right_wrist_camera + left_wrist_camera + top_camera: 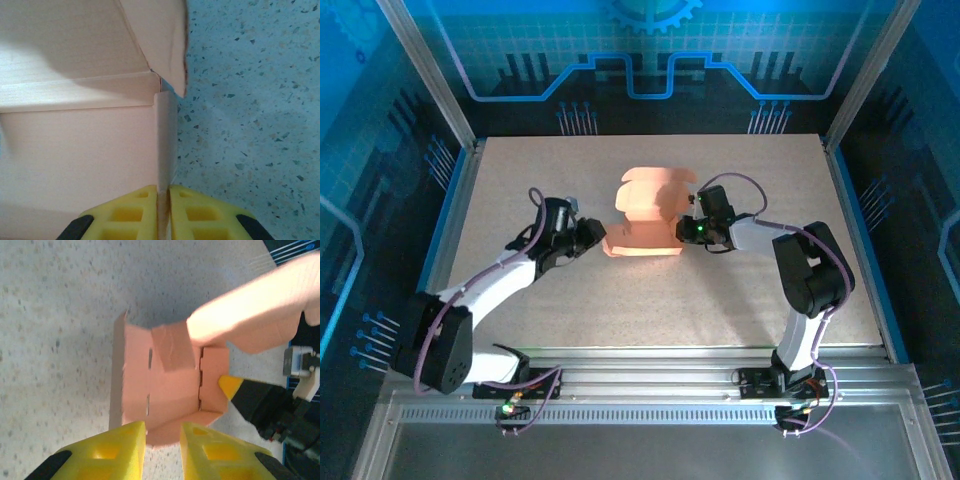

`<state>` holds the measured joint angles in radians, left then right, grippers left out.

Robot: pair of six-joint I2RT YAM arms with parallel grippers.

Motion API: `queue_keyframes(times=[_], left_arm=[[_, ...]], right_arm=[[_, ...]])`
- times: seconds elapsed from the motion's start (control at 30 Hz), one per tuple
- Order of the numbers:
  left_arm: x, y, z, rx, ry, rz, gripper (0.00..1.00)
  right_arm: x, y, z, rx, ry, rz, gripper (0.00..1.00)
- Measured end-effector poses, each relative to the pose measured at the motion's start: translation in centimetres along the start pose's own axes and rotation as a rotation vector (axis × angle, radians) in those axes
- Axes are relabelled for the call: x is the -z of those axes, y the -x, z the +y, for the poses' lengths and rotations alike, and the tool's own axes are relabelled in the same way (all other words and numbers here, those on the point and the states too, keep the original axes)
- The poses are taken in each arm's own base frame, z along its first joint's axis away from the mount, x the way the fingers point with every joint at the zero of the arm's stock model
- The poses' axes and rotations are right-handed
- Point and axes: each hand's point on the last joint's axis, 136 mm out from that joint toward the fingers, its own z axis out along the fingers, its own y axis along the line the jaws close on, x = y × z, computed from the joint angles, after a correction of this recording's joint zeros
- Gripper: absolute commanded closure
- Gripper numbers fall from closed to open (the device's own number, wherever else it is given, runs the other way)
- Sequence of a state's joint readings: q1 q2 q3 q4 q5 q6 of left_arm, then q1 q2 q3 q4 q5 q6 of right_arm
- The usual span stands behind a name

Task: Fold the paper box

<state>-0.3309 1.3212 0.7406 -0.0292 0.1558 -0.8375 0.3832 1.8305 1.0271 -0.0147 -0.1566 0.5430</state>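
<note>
1. Yellow pads (135,210) of my right gripper (163,192) are pressed together on a thin upright side wall (165,140) of the paper box (75,150). The cardboard edge runs straight up from between them toward 12 o'clock, so this hand is clamped on the box.
2. My left gripper (162,432) has its jaws apart. The near edge of the box (175,385) sits right at the gap, and I cannot tell whether either pad touches it. I count this hand as holding nothing.
3. From above, the box (645,215) lies a little past the middle of the table (670,320), between my two hands. The left gripper (592,235) is at its 9 o'clock end and the right gripper (685,230) at its 3 o'clock side.
4. I judge the step as raising and locking the walls. The tray is partly formed, with slots showing in one panel and an inner flap lying loose.
5. The long axis seems to run from 9 to 3 o'clock. The open mouth faces up, and the lid flap (655,190) rises at the 12 o'clock side.
6. Next I would brace with the right hand while the left takes a fresh hold on the 9 o'clock wall and tucks it inward. The board is thin, so a light squeeze should do.
</note>
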Motion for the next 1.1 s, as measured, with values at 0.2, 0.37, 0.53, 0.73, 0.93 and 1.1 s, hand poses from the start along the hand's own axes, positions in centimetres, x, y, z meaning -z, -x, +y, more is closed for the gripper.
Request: queue_keyframes(times=[0.2, 0.37, 0.53, 0.73, 0.93, 1.1], left_arm=[[1.0, -2.1, -0.2, -0.004, 0.012, -0.017, 0.77], [1.0, -2.0, 0.7, 0.005, 0.043, -0.038, 0.77], [0.8, -1.9, 0.7, 0.004, 0.038, -0.043, 0.78], [0.5, -1.8, 0.7, 0.004, 0.037, -0.044, 0.78], [0.4, -1.9, 0.8, 0.003, 0.034, -0.046, 0.78], [0.2, -2.0, 1.0, 0.003, 0.035, -0.044, 0.78]], right_arm=[[0.0, 0.1, -0.5, 0.009, -0.03, -0.007, 0.88], [0.4, 0.6, -1.4, 0.097, -0.146, -0.02, 0.87], [0.9, 0.7, -1.5, 0.268, -0.307, -0.029, 0.87], [1.7, 0.5, -2.5, 0.402, -0.461, -0.013, 0.83], [1.2, 0.1, -3.4, 0.469, -0.507, 0.039, 0.7], [0.7, -0.8, -4.0, 0.5, -0.511, 0.087, 0.85]])
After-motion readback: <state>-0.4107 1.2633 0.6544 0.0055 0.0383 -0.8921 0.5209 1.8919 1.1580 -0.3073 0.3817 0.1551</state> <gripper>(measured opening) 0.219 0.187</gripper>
